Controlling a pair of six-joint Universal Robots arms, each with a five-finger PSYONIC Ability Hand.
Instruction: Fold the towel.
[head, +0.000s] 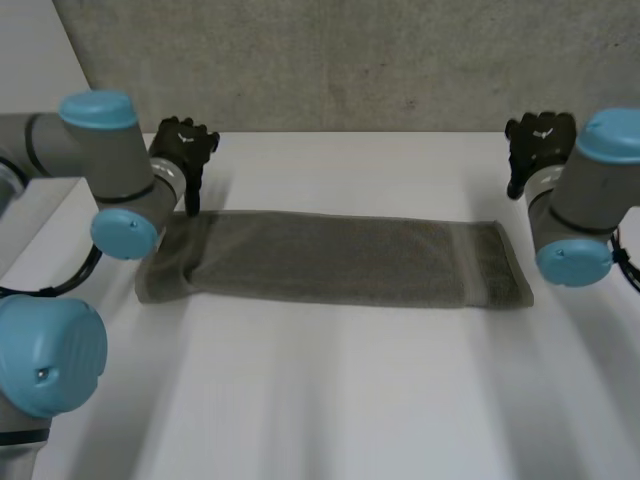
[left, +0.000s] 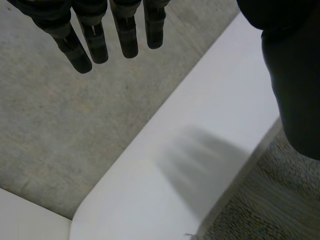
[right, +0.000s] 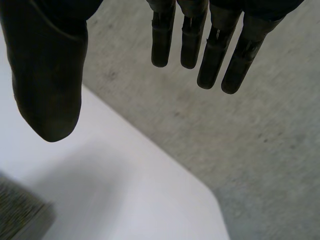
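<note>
White counter (head: 330, 400): nearest stretch lying bare.
Grey terry towel (head: 340, 260): lying flat across the counter's middle as a long narrow band, its long axis running from the left arm's side to the right arm's side; seemingly doubled lengthwise already.
Left robot hand (head: 185, 152): hanging just beyond the towel's far-left corner, fingers straight and apart, holding nothing.
Right robot hand (head: 538, 145): hanging just beyond the far-right corner, fingers likewise straight and apart, gripping nothing.
Relation: the towel is lying on the near side of both hands, one short end to each, the left hand appearing slightly closer to its corner. The coming fold is probably calling for one short end to travel along the long axis to the other.
Concrete wall (head: 350, 60): standing behind.
</note>
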